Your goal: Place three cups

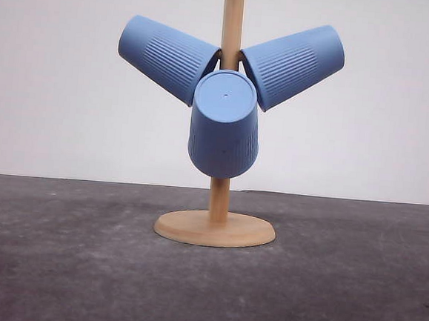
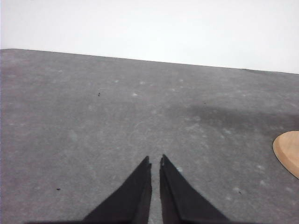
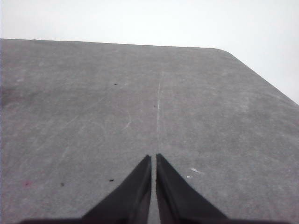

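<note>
Three light-blue ribbed cups hang upside down on the pegs of a wooden stand in the front view. One cup tilts out to the left, another cup tilts out to the right, and the third cup points its flat base toward the camera. My left gripper is shut with nothing in it, low over the dark table, and the stand's round base shows at the edge of its view. Over bare table, my right gripper is shut and holds nothing.
The dark grey table spreads out around the stand's round base. A plain white wall stands behind it. In the right wrist view the table's far corner is rounded.
</note>
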Robot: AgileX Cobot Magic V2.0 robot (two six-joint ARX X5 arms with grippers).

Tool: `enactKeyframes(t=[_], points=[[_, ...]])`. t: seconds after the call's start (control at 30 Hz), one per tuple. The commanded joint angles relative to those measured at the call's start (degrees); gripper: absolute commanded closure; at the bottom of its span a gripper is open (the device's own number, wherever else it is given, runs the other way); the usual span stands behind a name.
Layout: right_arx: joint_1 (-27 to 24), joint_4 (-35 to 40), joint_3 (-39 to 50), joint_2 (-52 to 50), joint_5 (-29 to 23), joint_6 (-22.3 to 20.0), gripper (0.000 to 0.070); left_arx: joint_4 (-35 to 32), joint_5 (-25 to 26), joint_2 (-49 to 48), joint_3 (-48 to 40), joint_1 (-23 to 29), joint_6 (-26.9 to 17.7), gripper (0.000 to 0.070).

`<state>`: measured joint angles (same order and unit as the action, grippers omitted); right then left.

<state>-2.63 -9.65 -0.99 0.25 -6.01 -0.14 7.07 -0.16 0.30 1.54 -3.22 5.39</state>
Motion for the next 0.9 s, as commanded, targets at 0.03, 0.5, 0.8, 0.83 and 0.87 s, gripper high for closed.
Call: enactKeyframes(t=[0.03, 0.5, 0.8, 0.83, 0.87], points=[[0.13, 0.63, 0.28, -0.04, -0.02, 0.66, 0.0686, -0.70, -0.07, -0.04, -0.83, -0.07, 0.02, 0.0688], [0.13, 0.63, 0.28, -0.04, -0.02, 0.66, 0.0686, -0.70, -0.07, -0.04, -0.83, -0.07, 0.01, 0.0688], [0.13, 0.63, 0.28, -0.04, -0.02, 0.66, 0.0686, -0.70, -0.07, -0.04, -0.83, -0.07, 0.02, 0.0688], [0.13, 0.63, 0.28, -0.04, -0.02, 0.66, 0.0686, -0.70, -0.07, -0.04, -0.83, -0.07, 0.02, 0.0688], [0.13, 0.63, 0.28, -0.04, -0.01, 0.66, 0.0686, -0.70, -0.07, -0.04, -0.83, -0.07, 0.02, 0.0688]])
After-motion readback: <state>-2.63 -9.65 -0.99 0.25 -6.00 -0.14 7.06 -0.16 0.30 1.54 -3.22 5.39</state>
